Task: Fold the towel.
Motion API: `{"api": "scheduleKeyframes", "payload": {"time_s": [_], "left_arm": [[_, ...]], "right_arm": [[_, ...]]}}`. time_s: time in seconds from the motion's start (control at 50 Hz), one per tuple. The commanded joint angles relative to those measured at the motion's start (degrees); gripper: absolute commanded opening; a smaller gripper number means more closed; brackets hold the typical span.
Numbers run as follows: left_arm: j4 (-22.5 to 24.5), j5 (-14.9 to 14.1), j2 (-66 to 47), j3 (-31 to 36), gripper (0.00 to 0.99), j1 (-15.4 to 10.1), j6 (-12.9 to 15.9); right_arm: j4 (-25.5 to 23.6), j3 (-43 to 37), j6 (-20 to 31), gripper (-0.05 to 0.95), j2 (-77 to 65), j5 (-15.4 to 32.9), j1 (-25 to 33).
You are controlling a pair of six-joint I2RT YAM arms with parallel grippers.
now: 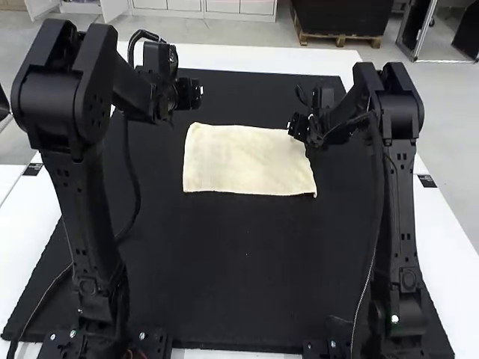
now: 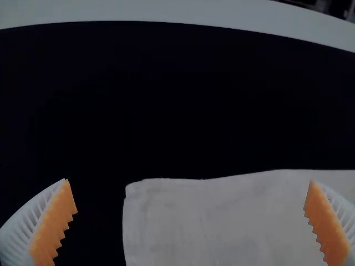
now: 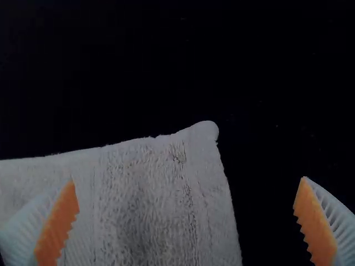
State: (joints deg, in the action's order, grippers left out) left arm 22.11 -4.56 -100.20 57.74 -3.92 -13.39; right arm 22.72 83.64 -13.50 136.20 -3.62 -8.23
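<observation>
The towel lay flat near the middle of the black mat, toward its far side, as a pale, smooth rectangle with its longer edges running from side to side. Whether it was one spread layer or had already been folded once, I couldn't tell. No flap stood raised and no layer was visibly partway over, so at least one clean fold seemed left to make. The near right corner poked out a little, and the far edge wavered slightly near the right corner; both might have wanted squaring up.

Just beyond the far left corner was the left pincer, spread wide, with nothing between its pads. The right pincer was wide and empty too, over the far right corner, one finger above the cloth and the other above bare mat. The two were well placed, I'd judge, to take the far corners and bring that edge toward the arms.

Farther out, the left arm and right arm stood either side of the towel. A cable hung beside the left arm, apart from the cloth. Under the mat was the white worktop. Nothing loose blocked the near side.
</observation>
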Motion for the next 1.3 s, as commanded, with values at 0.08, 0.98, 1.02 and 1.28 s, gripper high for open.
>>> {"api": "scheduleKeyframes", "payload": {"time_s": [0.08, 0.98, 1.02, 1.28], "left_arm": [[0.39, -0.8, -0.7, 1.85, 0.97, -0.47, -0.41], [-1.28, -1.07, -0.78, 1.15, 0.97, -1.17, -0.06], [-1.19, -1.07, -0.78, 1.06, 0.97, -1.09, -0.06], [-1.54, -1.16, -0.7, 0.36, 0.97, -1.0, 0.03]], "right_arm": [[-0.13, 2.59, -0.57, 0.89, 1.08, 0.1, 0.67], [-7.95, 5.13, -0.65, 0.7, 5.04, 0.1, -3.2], [-8.39, 5.22, -0.48, 0.7, 5.13, 0.19, -3.55], [-9.98, 5.22, -0.04, 0.54, 5.57, 0.63, -5.57]]}}
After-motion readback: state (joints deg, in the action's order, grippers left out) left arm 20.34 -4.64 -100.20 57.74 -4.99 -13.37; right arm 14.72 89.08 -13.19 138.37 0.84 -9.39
